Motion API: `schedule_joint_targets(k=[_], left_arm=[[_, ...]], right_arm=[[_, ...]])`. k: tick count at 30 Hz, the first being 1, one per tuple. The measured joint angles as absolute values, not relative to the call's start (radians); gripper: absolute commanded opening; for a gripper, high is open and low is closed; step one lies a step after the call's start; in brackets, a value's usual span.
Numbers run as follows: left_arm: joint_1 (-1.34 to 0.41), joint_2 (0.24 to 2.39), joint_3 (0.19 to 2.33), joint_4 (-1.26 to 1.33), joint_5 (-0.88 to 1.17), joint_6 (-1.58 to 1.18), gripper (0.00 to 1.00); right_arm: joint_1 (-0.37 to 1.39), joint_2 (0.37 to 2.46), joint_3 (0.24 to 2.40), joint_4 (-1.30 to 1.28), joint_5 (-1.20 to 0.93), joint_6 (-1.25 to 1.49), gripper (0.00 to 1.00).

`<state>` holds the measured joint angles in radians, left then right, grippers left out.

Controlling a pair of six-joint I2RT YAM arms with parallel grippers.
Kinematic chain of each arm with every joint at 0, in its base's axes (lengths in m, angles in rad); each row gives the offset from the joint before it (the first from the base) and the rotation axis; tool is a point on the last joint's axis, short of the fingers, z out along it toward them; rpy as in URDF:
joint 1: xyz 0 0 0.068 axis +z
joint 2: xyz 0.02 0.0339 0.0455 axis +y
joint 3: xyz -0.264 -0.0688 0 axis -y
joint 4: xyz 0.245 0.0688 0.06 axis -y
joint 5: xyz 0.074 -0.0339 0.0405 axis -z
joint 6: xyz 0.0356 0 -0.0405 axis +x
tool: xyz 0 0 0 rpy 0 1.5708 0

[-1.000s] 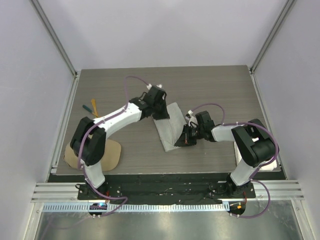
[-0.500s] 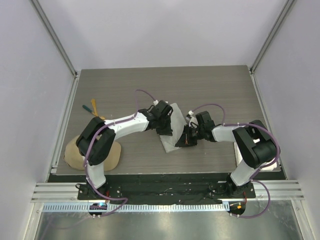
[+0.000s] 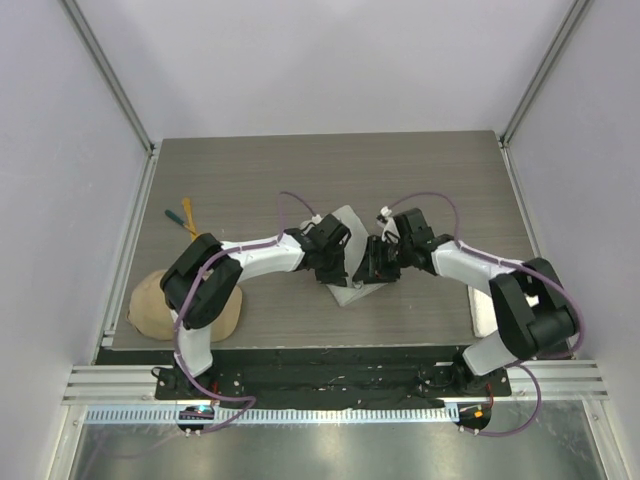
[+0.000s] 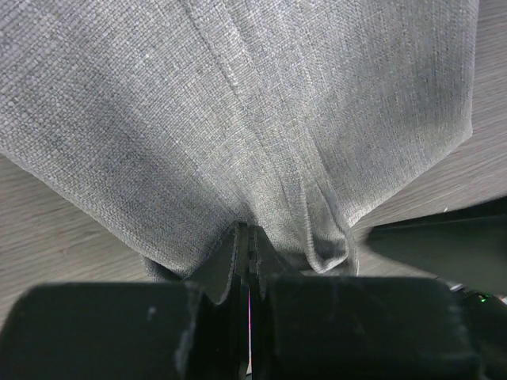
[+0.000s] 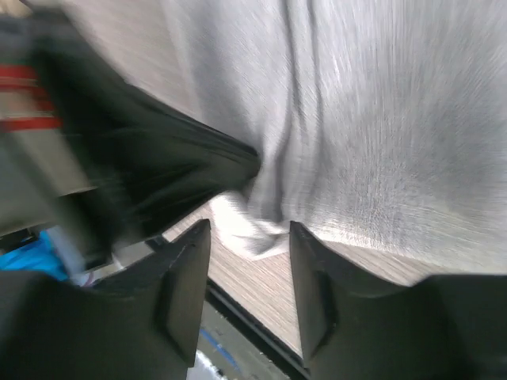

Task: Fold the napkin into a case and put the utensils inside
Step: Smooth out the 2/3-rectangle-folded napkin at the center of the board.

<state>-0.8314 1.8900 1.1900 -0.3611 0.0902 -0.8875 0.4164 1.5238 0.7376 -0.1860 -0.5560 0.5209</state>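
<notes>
From above, my left gripper has travelled from the far end of the napkin, a thin light grey woven cloth lying as a narrow folded strip mid-table, down toward its near end. The strip looks about as long as a second ago, so I judge the far end is still lying in place. My right gripper, which was pinched on the near edge, has moved up alongside. The utensils, slender pieces with a dark teal and an orange-yellow handle, lie untouched well apart at the left edge of the dark wood-grain table, so filling the case is not yet begun. In my left wrist view, the left gripper has its fingers pressed together on a pleat of the napkin, whose weave fans away in soft ridges, with a small curled hem beside the pinch. In my right wrist view, motion-blurred, the right gripper has its fingers apart. A crumpled corner of the napkin sits just beyond the gap, unclamped, so I judge that corner let go.
</notes>
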Motion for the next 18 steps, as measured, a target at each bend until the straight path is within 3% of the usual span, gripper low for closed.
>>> schedule_joint_targets(k=[3, 4, 5, 12, 18], left_arm=[[-0.831, 1.892, 1.191, -0.351, 0.096, -0.888, 0.00], [-0.831, 1.892, 1.191, -0.350, 0.096, -0.887, 0.00], [-0.831, 1.892, 1.191, -0.350, 0.095, -0.887, 0.00], [-0.831, 1.892, 1.195, -0.355, 0.093, -0.882, 0.00], [-0.831, 1.899, 1.206, -0.357, 0.095, -0.881, 0.00]], right_arm=[[0.416, 1.448, 0.800, -0.260, -0.495, 0.461, 0.53], [0.414, 1.424, 0.814, -0.273, -0.477, 0.443, 0.47], [0.413, 1.409, 0.824, -0.283, -0.461, 0.427, 0.33], [0.401, 1.492, 0.837, -0.310, -0.422, 0.391, 0.02], [0.397, 1.540, 0.813, -0.297, -0.401, 0.387, 0.01]])
